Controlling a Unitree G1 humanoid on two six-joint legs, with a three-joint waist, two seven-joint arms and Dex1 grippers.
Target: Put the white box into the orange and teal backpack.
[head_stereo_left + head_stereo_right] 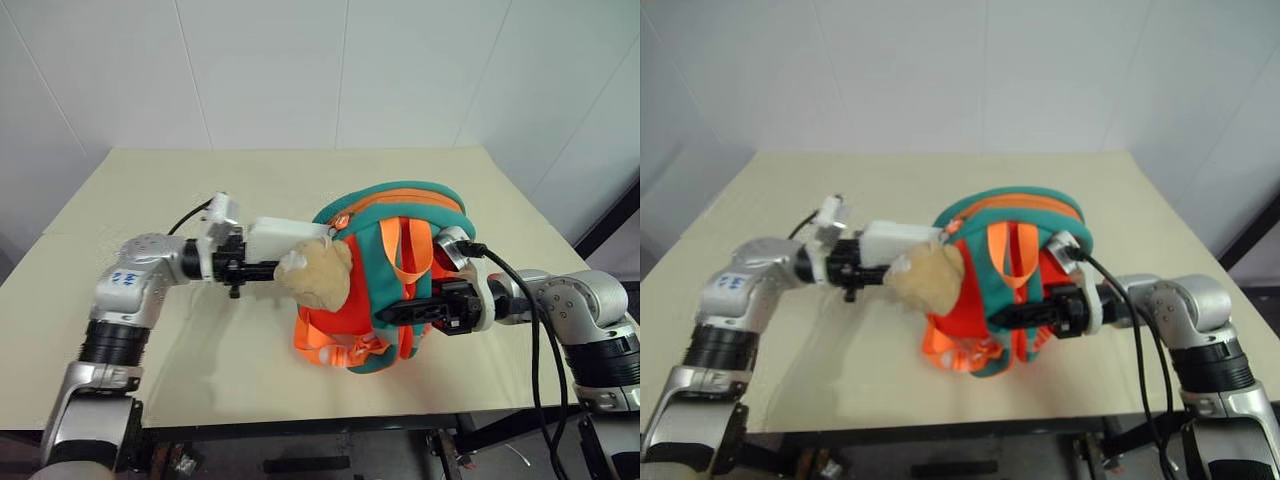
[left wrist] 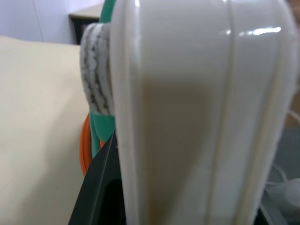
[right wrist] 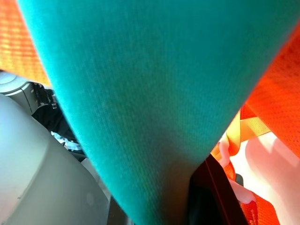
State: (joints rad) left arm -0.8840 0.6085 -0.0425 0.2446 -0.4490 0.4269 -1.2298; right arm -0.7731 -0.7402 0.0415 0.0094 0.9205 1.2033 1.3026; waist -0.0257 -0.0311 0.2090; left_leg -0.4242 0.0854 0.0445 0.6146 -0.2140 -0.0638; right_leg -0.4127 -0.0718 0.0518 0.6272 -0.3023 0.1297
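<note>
Both arms raised, grippers pointed inward toward each other.
Left gripper (image 1: 262, 268) is held level, its 2 fingers clamped on the white box (image 1: 283, 238). Right gripper (image 1: 392, 313) is held level, closed on a strap of the orange and teal backpack (image 1: 400, 262).

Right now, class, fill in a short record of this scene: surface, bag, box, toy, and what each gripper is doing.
surface: beige table
bag: orange and teal backpack, standing upright near the table's front edge
box: white box, held level at the backpack's left side
toy: tan plush toy hanging on the backpack, just under the box
left gripper: shut on the box
right gripper: shut on a teal strap
</note>
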